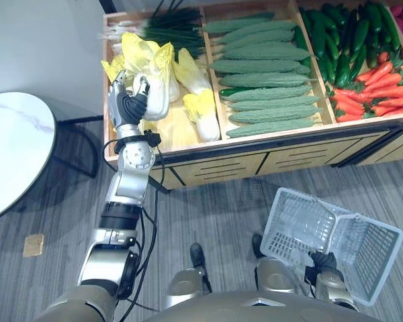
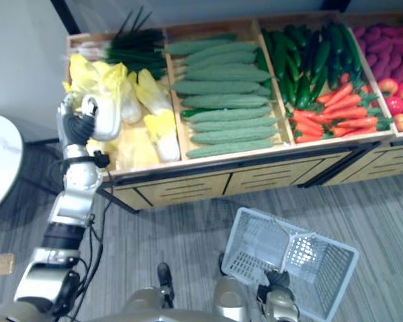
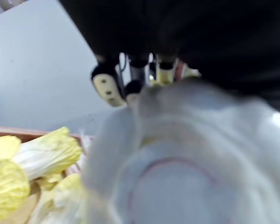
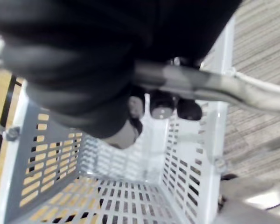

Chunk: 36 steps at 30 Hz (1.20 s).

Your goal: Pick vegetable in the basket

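The left arm reaches up and forward from the lower left, forearm nearly straight, wrist over the near edge of the wooden bench [image 1: 188, 137]. The left hand [image 1: 127, 104] stands upright in the far-left compartment, dark cover facing the camera. Its fingers [image 3: 107, 86] are curled round the white base of a cabbage [image 1: 158, 94], with the thumb on one side and the rest on the other. The yellow leafy end of that cabbage points away to the far side. Whether it rests on the bench or is lifted off it cannot be told. Other cabbages [image 1: 198, 100] lie loose around it in the same compartment.

The right hand [image 1: 322, 261] hangs low at the near right, close to the body. Its fingers are wrapped round the handle [image 4: 200, 84] of the white plastic basket [image 1: 289, 201], which hangs tilted over the grey floor [image 1: 208, 208], well apart from the cabbage and with nothing inside.
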Motion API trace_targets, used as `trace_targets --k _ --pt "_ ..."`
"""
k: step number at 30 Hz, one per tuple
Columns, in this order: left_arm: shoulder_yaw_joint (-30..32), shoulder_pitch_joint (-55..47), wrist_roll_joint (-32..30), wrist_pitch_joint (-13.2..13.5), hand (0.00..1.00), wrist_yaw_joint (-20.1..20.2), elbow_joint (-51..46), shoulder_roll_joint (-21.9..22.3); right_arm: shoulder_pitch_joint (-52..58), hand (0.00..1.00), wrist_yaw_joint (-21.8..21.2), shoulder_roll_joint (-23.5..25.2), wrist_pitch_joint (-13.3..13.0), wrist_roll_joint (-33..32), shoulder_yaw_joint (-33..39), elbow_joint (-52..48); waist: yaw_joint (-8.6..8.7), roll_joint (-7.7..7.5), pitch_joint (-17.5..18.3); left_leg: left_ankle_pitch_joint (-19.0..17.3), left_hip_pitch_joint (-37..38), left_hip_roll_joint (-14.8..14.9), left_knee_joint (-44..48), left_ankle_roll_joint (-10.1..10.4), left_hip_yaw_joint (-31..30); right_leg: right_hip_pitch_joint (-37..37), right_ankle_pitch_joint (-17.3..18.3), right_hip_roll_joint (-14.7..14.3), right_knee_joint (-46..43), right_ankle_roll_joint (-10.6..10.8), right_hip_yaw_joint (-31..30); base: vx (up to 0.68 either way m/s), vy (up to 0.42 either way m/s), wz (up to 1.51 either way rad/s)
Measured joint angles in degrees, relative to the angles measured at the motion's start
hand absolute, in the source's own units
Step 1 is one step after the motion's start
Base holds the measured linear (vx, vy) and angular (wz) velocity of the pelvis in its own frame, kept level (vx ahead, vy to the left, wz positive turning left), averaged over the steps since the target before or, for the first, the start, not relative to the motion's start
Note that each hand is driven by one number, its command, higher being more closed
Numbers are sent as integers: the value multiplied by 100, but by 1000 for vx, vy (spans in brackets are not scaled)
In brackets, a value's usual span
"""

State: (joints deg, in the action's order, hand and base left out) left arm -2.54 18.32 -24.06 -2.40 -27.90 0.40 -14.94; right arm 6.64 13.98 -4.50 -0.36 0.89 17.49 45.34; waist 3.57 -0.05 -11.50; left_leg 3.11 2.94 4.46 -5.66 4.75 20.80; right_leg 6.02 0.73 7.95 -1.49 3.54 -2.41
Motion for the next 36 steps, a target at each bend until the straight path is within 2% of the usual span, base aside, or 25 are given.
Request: trace_targets --k 1,4,6,7,8,10,11,12,14,16,18,20,21,22,23,24,25,27,29,30,31,32,34,35,36 --pt "-120 -347 -92 43 100 23 -230 90 -15 100 23 8 1 -14 -53 -225 -26 35 16 -59 110 89 6 -28 349 109 74 222 -183 -427 922 35 89 -136" --pt "-520 -1013 -244 200 100 211 -434 148 -58 100 67 85 -6 -11 -236 -928 -64 25 19 -293 418 279 254 -59 1350 181 207 1019 -875 -1072 3382 102 101 -184" --pt "-675 -1471 -291 367 100 481 -436 252 -165 100 93 89 -5 58 -486 -1331 -95 16 30 -558 704 432 500 97 2176 170 214 1420 -1304 -1081 4462 171 12 -240" --pt "-771 -1674 -407 447 100 643 -376 301 -134 100 79 97 -3 75 -752 -1590 -104 -15 61 -697 865 519 669 256 2678 202 -7 1464 -1374 -764 4645 225 -102 -233" --pt "-852 -1791 -469 538 100 814 -205 388 -61 100 33 137 -2 69 -945 -1915 -91 -4 115 -820 1008 638 837 428 3101 386 -303 1300 -1378 -477 4387 286 -180 -227" --pt "-1048 -1707 -441 588 100 1166 538 731 167 100 -53 126 -8 47 -1026 -2580 137 282 262 -883 1038 998 1243 516 3476 650 -158 846 -1387 -506 3956 303 -214 -145" --pt "-1100 -1685 -420 597 100 1236 732 827 195 100 -69 117 -8 45 -1074 -2698 201 295 271 -882 1034 1159 1534 514 3514 690 -110 739 -1388 -539 3826 252 -201 -116" --pt "-1182 -1662 -402 607 100 1338 999 943 254 100 -111 107 -8 33 -1156 -2855 221 307 276 -886 987 1432 2110 438 3472 713 -66 572 -1383 -592 3604 255 -249 -132" --pt "-1437 -1670 -291 632 100 1538 1431 1059 393 100 -211 111 -8 -19 -1418 -3205 196 321 278 -740 672 2017 3779 -260 2500 690 53 104 -1274 -726 2937 318 -223 -200" --pt "-1503 -1705 -136 649 100 1562 1729 1130 300 100 -278 -83 -7 -200 -1868 -3345 118 382 224 -1439 -82 1375 4722 -24 447 680 146 -236 -1136 -864 2065 246 -4 -245" --pt "-1503 -1775 -118 645 100 1553 1942 1128 241 100 -381 -115 -7 -247 -2207 -3334 -79 403 131 -1909 -518 810 4884 -171 -432 531 204 -477 -1090 -848 1344 197 110 -209" --pt "-1605 -1841 1 643 100 1554 2128 1174 244 100 -513 -138 -9 -445 -2574 -3408 -133 462 -8 -1943 -1162 530 4136 -184 -1140 275 240 -655 -930 -786 709 199 170 -168" --pt "-1608 -1842 35 643 100 1554 2165 1235 249 100 -531 -168 -11 -489 -2634 -3503 -143 606 -6 -1866 -1251 520 3585 -144 -1295 251 260 -742 -877 -741 571 173 176 -146" --pt "-1592 -1866 62 645 100 1547 2185 1392 240 100 -563 -344 -28 -580 -2777 -3703 -231 941 13 -1450 -1381 722 2668 47 -1559 393 323 -1056 -1255 -402 362 244 123 -153" --pt "-1535 -1860 93 625 100 1532 2269 1379 180 100 -635 -252 -35 -705 -2929 -3780 -354 721 -56 -1670 -1127 630 2710 167 -1167 533 790 -1001 -2101 -343 186 331 88 -119" --pt "-1548 -1758 92 595 100 1538 2468 1407 226 100 -671 -191 -93 -801 -3051 -4021 -239 674 -120 -1709 -1122 612 2904 223 -1084 305 1107 -984 -1806 -531 98 299 64 -69" --pt "-1562 -1685 90 577 100 1547 2565 1396 218 100 -666 -162 -119 -899 -3046 -4044 -229 660 -143 -1625 -1281 666 3218 227 -1078 178 1037 -1021 -1587 -560 10 236 122 -18" --pt "-1685 -1580 93 547 100 1608 2755 1428 162 100 -658 -2 -123 -1177 -3111 -4056 -309 359 -217 -1653 -1604 387 2996 96 -1015 -160 894 -872 -1081 -512 -387 236 130 -49" --pt "-1839 -1495 89 535 100 1634 2953 1416 181 100 -764 -33 -125 -1395 -3329 -4070 -370 335 -201 -1129 -1538 296 2458 -232 -1012 -138 1153 -871 -1332 -357 -604 267 170 -78" --pt "-1892 -1465 89 521 100 1635 3044 1410 222 100 -802 -8 -123 -1407 -3441 -4075 -414 204 -153 -1185 -1436 222 2458 -304 -843 -78 1305 -770 -1513 -274 -725 447 252 -69" --pt "-2037 -1293 90 471 100 1638 3312 1347 400 100 -1008 -59 -130 -1692 -3719 -4309 -287 -93 -48 -1329 -1175 -79 2262 -442 -653 134 1575 -533 -2277 88 -820 404 190 -28" --pt "-2100 -1185 91 435 100 1638 3387 1332 434 100 -1054 -61 -130 -1817 -3784 -4376 -281 -147 -74 -1360 -1051 -148 2232 -471 -611 266 1583 -476 -2703 216 -811 478 219 -7" --pt "-2338 -974 95 376 100 1635 3482 1266 492 100 -1208 -59 -129 -2117 -4022 -4428 -262 -276 -126 -1422 -568 -294 2069 -559 -582 637 1254 -407 -4092 811 -688 334 160 15" --pt "-2530 -899 94 378 100 1632 3457 1202 526 100 -1359 -110 -130 -2286 -4234 -4426 -180 -271 -139 -1552 -128 -282 1897 -658 -694 972 913 -374 -5111 743 -449 392 103 34" --pt "-2574 -862 94 378 100 1629 3454 1189 525 100 -1407 -119 -130 -2330 -4311 -4427 -154 -265 -144 -1589 25 -270 1811 -659 -736 1071 1052 -356 -5314 524 -318 480 74 40"
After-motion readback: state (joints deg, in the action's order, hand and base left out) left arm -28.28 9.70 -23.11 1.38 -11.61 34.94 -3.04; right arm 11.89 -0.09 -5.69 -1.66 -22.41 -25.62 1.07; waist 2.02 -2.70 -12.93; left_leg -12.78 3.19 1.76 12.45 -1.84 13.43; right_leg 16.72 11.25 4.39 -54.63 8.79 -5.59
